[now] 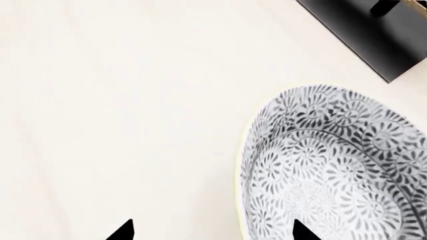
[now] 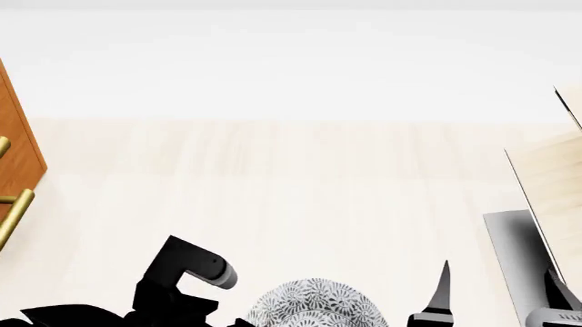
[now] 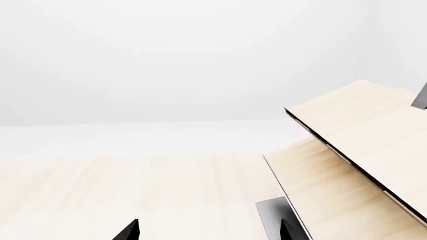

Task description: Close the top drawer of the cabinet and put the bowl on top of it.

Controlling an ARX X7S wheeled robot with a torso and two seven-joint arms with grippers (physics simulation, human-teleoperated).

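Head view: bowl [image 2: 314, 303] at near table [image 2: 300, 184] edge, cabinet [image 2: 16, 146] far left.

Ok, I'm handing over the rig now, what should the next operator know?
Left gripper: open, empty, one fingertip over the bowl's rim, the other outside it.
Right gripper: open, empty, facing the pale wood rack.
Bowl: on the table right in front of the robot, not gripped.
Cabinet: at the far left edge of the head view; drawer state cannot be told.
Left to do: check and close the top drawer, then put the bowl on the cabinet.
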